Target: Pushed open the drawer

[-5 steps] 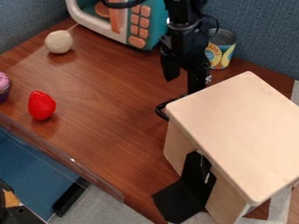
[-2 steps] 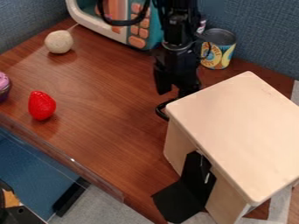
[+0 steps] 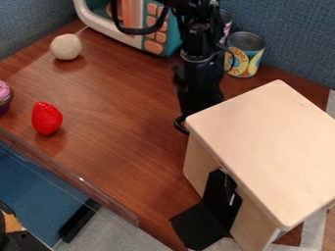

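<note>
Camera view: gripper [image 3: 200,102] beside box [image 3: 265,147], nr. handle [image 3: 179,124]; spread/shut, couldn't tell. Prob. lining up; next needed steady opening push.

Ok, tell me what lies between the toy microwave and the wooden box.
In the camera view, the black gripper hangs between the toy microwave and the wooden box; the can stands off to one side.
</note>
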Motion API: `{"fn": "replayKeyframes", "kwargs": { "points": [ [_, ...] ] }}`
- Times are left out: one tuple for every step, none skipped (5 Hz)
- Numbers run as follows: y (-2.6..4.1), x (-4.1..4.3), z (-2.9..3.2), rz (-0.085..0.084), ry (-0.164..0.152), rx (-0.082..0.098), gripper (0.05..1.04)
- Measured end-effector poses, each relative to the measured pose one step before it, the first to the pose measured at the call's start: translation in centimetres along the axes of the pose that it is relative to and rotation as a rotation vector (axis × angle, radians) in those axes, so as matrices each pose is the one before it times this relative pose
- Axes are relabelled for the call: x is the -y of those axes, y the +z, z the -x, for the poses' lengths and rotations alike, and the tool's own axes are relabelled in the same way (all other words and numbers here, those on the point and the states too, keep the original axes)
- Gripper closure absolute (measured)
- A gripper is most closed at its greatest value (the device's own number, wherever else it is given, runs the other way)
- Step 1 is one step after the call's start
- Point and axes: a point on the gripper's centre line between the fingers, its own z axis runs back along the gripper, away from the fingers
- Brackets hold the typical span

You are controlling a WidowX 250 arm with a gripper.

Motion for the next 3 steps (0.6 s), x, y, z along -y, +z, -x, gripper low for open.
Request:
{"fn": "replayKeyframes", "kwargs": {
  "points": [
    [0.000, 0.056, 0.000, 0.0035, -0.0028, 0.0000, 0.906],
    [0.311, -1.127, 0.181, -0.0151, 0.0172, -0.0055, 0.950],
    [0.188, -2.736, 0.114, -0.0251, 0.0472, -0.0082, 0.955]
  ]
}}
